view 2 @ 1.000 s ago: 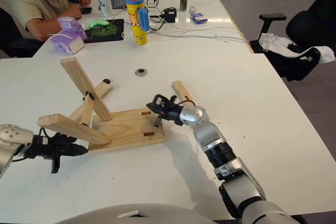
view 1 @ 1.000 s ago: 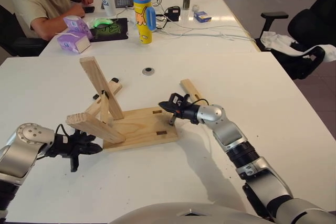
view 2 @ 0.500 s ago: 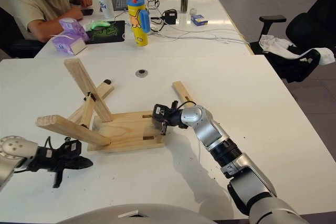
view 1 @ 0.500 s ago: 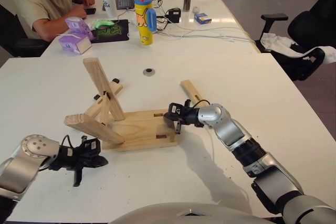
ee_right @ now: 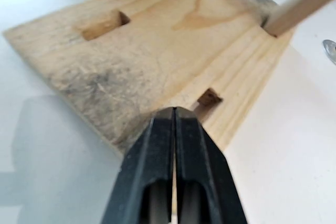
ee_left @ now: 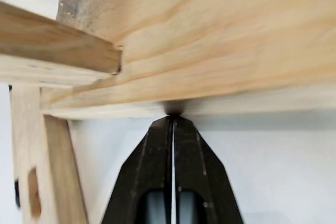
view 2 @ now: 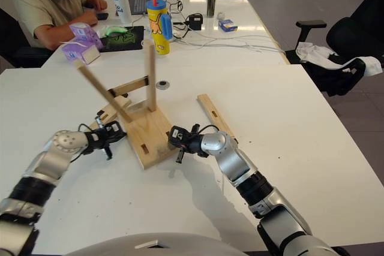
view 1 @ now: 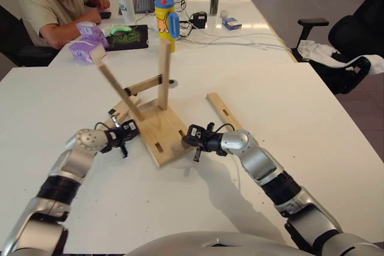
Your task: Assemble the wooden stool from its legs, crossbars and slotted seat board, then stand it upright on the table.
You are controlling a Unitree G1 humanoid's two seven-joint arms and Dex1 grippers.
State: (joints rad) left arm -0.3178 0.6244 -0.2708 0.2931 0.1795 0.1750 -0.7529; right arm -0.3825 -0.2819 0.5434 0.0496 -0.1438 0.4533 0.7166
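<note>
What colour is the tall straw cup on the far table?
Yellow cup with blue handle; clearest in left eye view.

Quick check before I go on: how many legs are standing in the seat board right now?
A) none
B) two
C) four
B: an upright leg and a tilted leg rise from the seat board, joined by a crossbar. The empty slots are on its near side, and a loose leg lies on the table.
</note>
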